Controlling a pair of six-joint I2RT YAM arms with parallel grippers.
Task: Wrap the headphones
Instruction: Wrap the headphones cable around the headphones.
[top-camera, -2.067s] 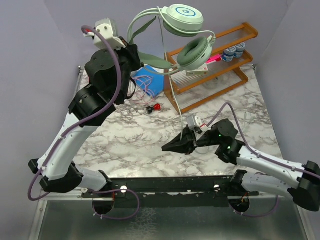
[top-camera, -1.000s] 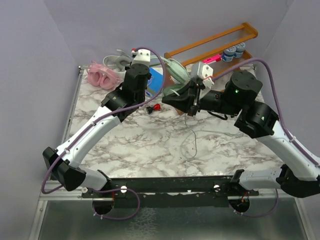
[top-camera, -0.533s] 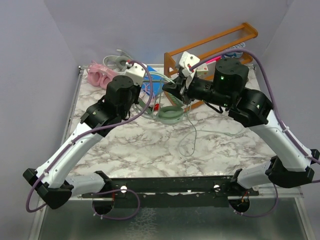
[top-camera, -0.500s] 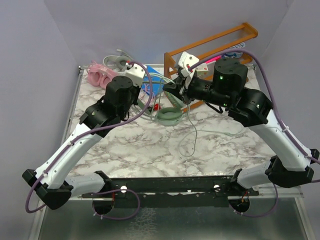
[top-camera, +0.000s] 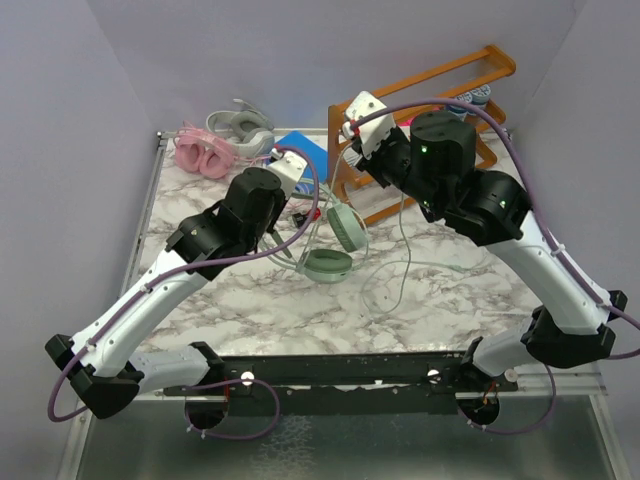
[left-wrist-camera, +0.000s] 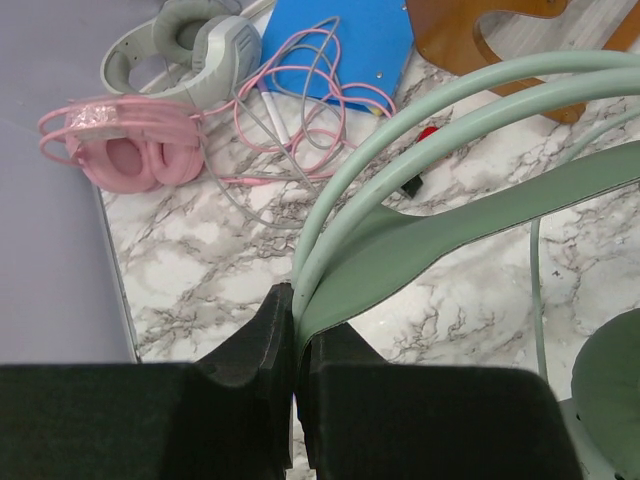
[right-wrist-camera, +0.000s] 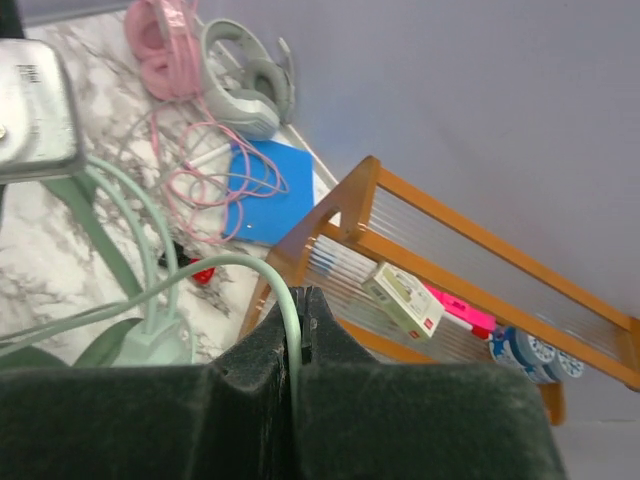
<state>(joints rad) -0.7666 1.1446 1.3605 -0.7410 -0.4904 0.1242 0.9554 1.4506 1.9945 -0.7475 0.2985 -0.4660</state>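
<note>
The mint green headphones (top-camera: 336, 246) hang just over the marble table, cups low and headband (left-wrist-camera: 450, 205) running up to the left. My left gripper (top-camera: 287, 228) is shut on that headband, and the band is pinched between its fingers in the left wrist view (left-wrist-camera: 295, 300). My right gripper (top-camera: 358, 160), raised in front of the rack, is shut on the thin mint cable (right-wrist-camera: 250, 265). The cable (top-camera: 403, 235) drops in loops onto the table. The pink headphones (top-camera: 200, 155) and the silver-grey headphones (top-camera: 245, 122) lie at the back left.
A wooden rack (top-camera: 440, 110) stands at the back right, holding a small box (right-wrist-camera: 405, 298) and pink items. A blue pad (top-camera: 305, 150) lies under a tangle of pink cable (left-wrist-camera: 300, 100). A small red-and-black object (left-wrist-camera: 425, 133) lies near it.
The left gripper has carried the mint headphones nearer and lower, and the cups have swung down. The right gripper has risen toward the rack, drawing the cable up with it.
</note>
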